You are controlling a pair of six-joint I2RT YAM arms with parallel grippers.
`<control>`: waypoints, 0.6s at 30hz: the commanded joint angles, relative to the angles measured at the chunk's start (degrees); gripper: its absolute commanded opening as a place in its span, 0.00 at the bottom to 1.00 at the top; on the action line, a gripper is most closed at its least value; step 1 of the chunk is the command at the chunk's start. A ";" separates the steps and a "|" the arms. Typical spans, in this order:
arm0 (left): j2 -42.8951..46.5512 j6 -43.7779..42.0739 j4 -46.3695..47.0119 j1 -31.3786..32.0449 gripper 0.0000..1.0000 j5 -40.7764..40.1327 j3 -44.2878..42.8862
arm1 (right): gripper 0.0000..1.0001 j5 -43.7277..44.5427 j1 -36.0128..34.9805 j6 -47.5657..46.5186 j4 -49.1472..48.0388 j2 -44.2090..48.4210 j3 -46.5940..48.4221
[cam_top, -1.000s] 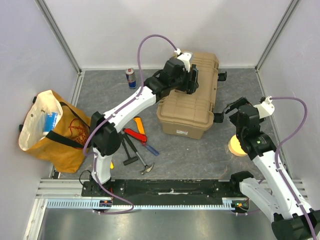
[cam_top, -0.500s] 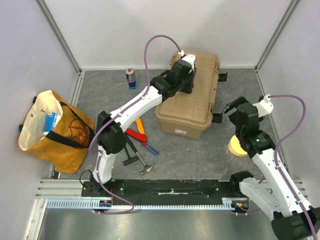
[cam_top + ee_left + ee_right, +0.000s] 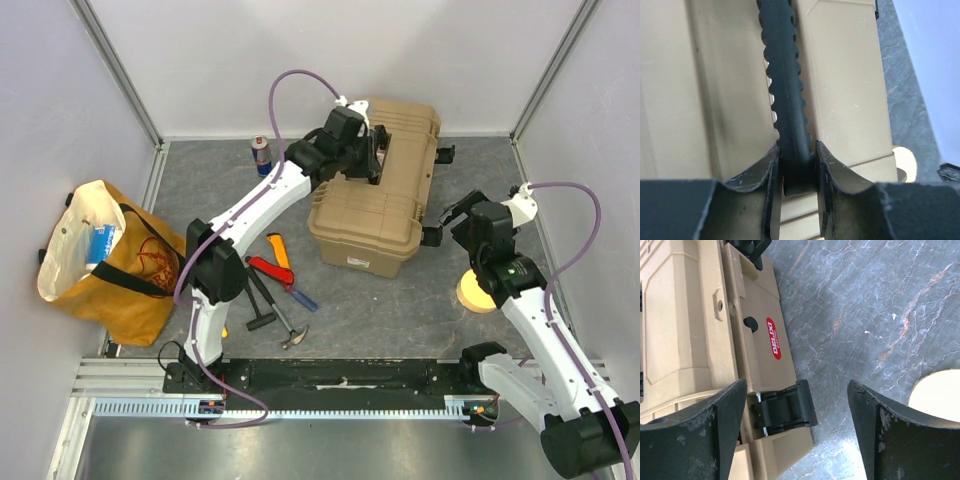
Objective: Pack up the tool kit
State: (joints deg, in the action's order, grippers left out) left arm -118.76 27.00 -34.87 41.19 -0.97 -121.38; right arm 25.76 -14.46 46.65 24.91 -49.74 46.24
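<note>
Opening the toolbox: my left hand is clenched on its handle.
My right hand is released; next, I think, lift the lid.

The top view looks steeply down from above and behind the arm bases and takes in the whole desk. The left wrist view sits very close over the toolbox lid, with its handle running up frame centre. The right wrist view looks down from slightly farther off at the toolbox's latch side, lower left. All three views share the toolbox.
</note>
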 commanded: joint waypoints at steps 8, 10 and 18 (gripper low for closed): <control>12.06 15.79 15.00 -12.09 0.02 18.53 3.61 | 0.71 -13.25 1.45 -2.79 -7.66 -2.47 0.78; 12.24 17.29 15.88 -12.89 0.02 20.48 3.61 | 0.70 -18.09 1.54 -4.63 -10.13 -4.66 0.87; 13.29 19.75 17.12 -14.56 0.02 23.21 3.61 | 0.77 -31.02 1.45 -6.75 -17.07 -13.19 2.28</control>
State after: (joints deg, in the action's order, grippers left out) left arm -113.82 39.05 -31.00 27.88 19.53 -115.20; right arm 3.07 -13.13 41.80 14.11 -60.82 46.24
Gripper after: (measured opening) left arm 0.325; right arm 0.754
